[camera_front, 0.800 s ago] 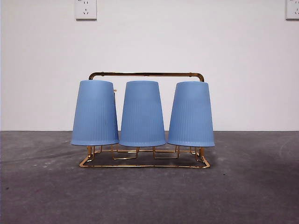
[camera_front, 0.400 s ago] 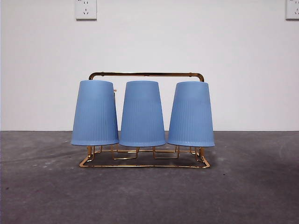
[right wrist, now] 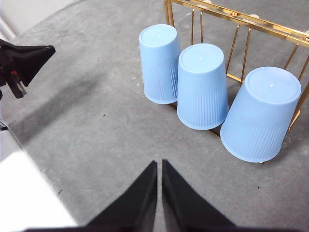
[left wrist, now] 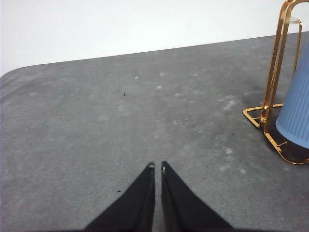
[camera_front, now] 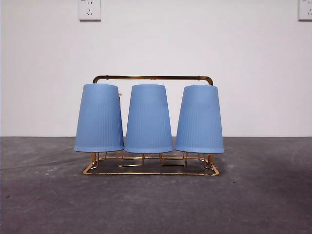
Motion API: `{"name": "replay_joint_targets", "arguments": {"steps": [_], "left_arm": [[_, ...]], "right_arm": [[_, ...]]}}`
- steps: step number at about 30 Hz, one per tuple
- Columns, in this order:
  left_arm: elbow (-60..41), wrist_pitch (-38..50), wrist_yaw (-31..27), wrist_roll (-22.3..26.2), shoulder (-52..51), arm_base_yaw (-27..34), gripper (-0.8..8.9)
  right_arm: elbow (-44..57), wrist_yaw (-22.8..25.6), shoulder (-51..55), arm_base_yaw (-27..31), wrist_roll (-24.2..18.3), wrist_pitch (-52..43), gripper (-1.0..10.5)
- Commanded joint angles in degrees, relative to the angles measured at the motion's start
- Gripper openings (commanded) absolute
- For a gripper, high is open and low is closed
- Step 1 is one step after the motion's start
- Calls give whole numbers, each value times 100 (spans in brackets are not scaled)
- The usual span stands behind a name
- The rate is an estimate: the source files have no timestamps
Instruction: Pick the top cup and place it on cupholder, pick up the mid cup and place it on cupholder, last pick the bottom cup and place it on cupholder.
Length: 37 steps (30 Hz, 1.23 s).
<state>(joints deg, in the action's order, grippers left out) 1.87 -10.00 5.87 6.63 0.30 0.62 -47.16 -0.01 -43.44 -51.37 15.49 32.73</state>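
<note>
Three blue ribbed cups stand upside down in a row on the gold wire cupholder: a left cup, a middle cup and a right cup. The right wrist view looks down on the same cups and the cupholder. My right gripper hovers shut over bare table, well short of the cups. My left gripper is shut and empty, off to one side of the cupholder's end, where part of one cup shows. Neither gripper appears in the front view.
The grey table stretches around the rack, with a white wall behind it and sockets high up. The other arm's black gripper shows at the edge of the right wrist view.
</note>
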Motion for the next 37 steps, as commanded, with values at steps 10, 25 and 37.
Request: {"name": "replay_joint_targets", "arguments": {"steps": [10, 25, 37], "left_arm": [[-118, 61, -13, -28, -11, 9, 15], [-118, 61, -13, -28, -11, 9, 15], [-118, 61, -13, -28, -11, 9, 15]], "right_arm": [[-61, 9, -26, -66, 59, -57, 8], [234, 621, 868, 1268, -822, -822, 8], [2645, 387, 2680, 4083, -1051, -3077, 8]]}}
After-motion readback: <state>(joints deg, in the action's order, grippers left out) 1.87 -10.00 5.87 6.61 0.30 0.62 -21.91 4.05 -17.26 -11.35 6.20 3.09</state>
